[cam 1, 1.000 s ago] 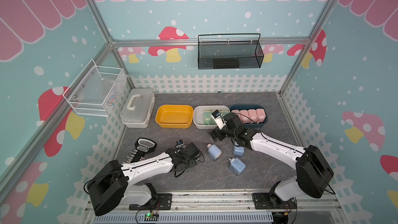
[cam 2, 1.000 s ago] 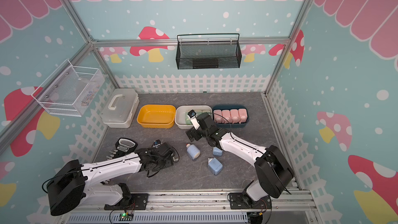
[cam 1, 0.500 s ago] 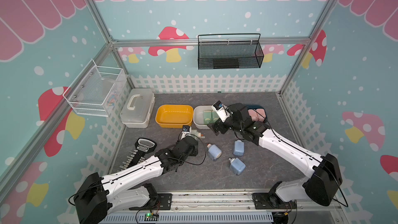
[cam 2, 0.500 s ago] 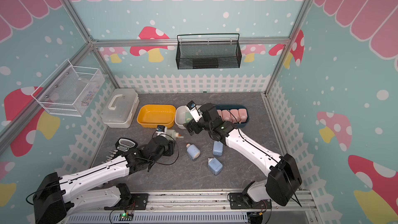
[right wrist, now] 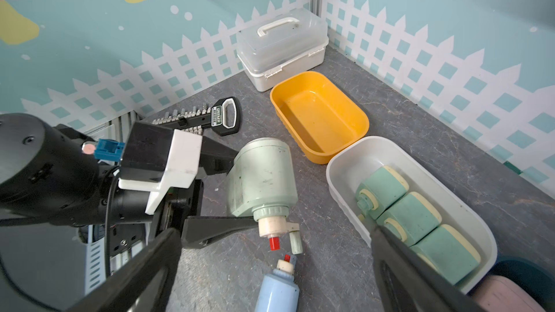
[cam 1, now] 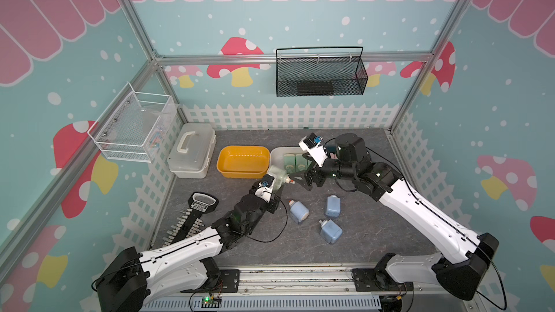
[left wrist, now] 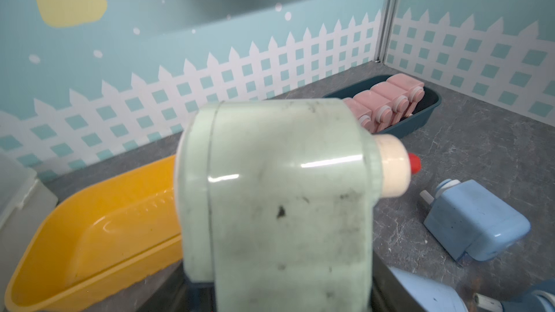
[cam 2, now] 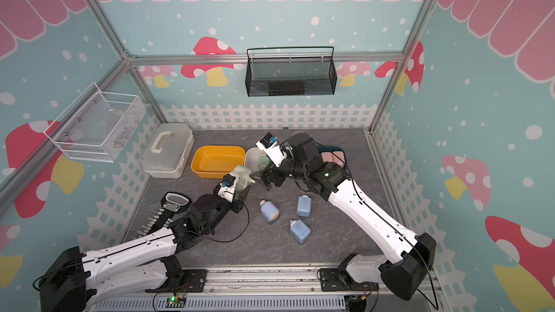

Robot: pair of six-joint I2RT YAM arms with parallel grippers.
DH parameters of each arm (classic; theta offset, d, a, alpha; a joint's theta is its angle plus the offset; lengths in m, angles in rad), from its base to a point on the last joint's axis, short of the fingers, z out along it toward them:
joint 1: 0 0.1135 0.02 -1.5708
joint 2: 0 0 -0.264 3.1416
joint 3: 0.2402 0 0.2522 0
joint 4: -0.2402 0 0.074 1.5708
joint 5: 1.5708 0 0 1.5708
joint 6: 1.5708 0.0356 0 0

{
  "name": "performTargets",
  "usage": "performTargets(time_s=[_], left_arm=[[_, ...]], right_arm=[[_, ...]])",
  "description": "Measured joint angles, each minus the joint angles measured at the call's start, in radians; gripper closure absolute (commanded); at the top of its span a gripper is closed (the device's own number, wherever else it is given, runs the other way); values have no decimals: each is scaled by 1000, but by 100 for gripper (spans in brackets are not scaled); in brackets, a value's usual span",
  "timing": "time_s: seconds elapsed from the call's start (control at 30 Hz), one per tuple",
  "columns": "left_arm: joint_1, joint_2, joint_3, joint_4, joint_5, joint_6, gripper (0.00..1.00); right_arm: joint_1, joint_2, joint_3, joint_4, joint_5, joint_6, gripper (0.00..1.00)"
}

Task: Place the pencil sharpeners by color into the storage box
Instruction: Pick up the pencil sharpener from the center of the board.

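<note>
Just short of the white bin's (right wrist: 345, 202) yellow-side corner, my left gripper (right wrist: 246, 190) was clamped on the green pencil sharpener (left wrist: 276, 193). Its crank end pointed straight at my right gripper (cam 1: 301, 182), which gaped empty, nearer that bin, apparently ready for a handover.

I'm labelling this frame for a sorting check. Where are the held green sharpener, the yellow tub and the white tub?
held green sharpener (right wrist: 261, 175): right wrist view, on its pale green body.
yellow tub (cam 1: 241, 162): in a top view, on its bare floor.
white tub (right wrist: 365, 160): right wrist view, on its bare inner wall.
</note>
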Motion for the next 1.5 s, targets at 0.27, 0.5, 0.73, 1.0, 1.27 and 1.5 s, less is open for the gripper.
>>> performTargets(time_s=[0.27, 0.5, 0.73, 1.0, 1.27, 1.5], left_arm=[[0, 40, -65, 285, 106, 251, 100], [0, 48, -65, 386, 175, 319, 100], [0, 24, -66, 385, 233, 322, 100], [0, -2, -66, 360, 259, 345, 100], [0, -3, -64, 339, 270, 389, 100], [0, -7, -53, 312, 271, 395, 100]], right_arm=[[-1, 85, 196, -210, -84, 49, 8], [-2, 149, 254, -311, -154, 60, 17], [-2, 190, 257, -349, -192, 21, 23], [-2, 239, 297, -371, -232, 22, 34], [-10, 239, 306, -380, -232, 26, 45], [-12, 240, 306, -384, -236, 24, 39]])
